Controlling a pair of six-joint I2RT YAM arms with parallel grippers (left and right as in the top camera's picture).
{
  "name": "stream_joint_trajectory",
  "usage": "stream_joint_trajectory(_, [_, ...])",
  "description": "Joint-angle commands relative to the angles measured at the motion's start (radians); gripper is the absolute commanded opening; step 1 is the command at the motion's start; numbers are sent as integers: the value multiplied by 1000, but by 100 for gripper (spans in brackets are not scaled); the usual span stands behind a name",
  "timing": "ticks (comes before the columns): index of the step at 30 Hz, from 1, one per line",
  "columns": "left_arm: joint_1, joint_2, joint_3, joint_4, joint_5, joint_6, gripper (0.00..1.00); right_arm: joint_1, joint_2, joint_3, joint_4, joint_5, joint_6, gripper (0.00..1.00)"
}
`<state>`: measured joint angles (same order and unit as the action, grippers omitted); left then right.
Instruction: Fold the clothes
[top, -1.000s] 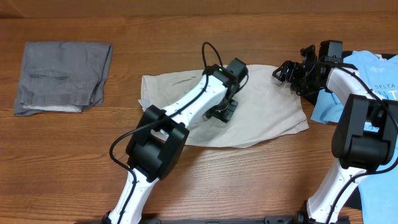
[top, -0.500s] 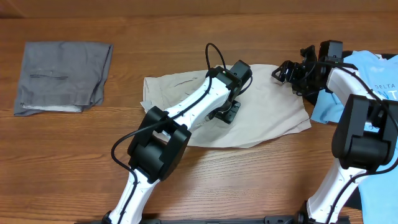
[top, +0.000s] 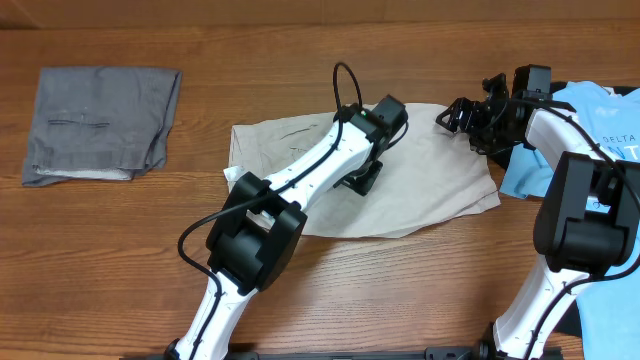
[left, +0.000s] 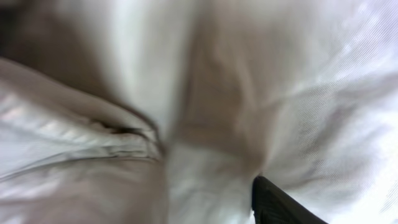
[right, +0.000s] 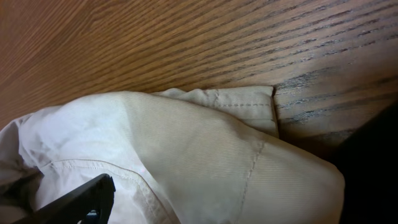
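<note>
The clothes, beige trousers (top: 440, 180), lie folded and flat across the middle of the table. My left gripper (top: 362, 178) points down onto their centre. In the left wrist view the cloth (left: 217, 93) fills the frame, and only one black finger (left: 280, 205) shows, well off to the right, with its jaws apart. My right gripper (top: 462, 115) hovers at the trousers' far right corner. In the right wrist view a hemmed corner (right: 205, 149) rests on the wood between the wide-apart fingers (right: 74, 202). That gripper is open and grips nothing.
A grey folded pair of trousers (top: 100, 122) lies at the far left. A light blue printed T-shirt (top: 600, 115) sits at the right edge, partly under my right arm. Bare wooden table (top: 300, 60) runs behind and in front of the beige trousers.
My left gripper has slid a little on the trousers, and their left edge has shifted slightly with it. The right arm has stayed in place.
</note>
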<state>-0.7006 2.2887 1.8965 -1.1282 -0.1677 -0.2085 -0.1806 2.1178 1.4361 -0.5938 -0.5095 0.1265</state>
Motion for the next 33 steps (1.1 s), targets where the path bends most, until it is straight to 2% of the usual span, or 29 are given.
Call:
stream_joint_trajectory(1, [1,-53,92,-32,-108,30,60,7,3,-11,-19,23,4,90])
stream_joint_trajectory(4, [1,-53,139,-69,-186,64,62,7,3,-11,-23,23,4,90])
stream_joint_trajectory(8, [1,-52,141,-72,-209,125,63,7,3,-11,-24,23,3,90])
stream_joint_trajectory(22, [1,-52,141,-80,-288,151,64,7,3,-11,-22,45,3,91])
stream_joint_trajectory(30, [0,-52,141,-102,-269,172,59,7,3,-11,-21,45,3,91])
stream_joint_trajectory(33, [0,-52,141,-101,-133,171,53,7,3,-11,-17,45,4,91])
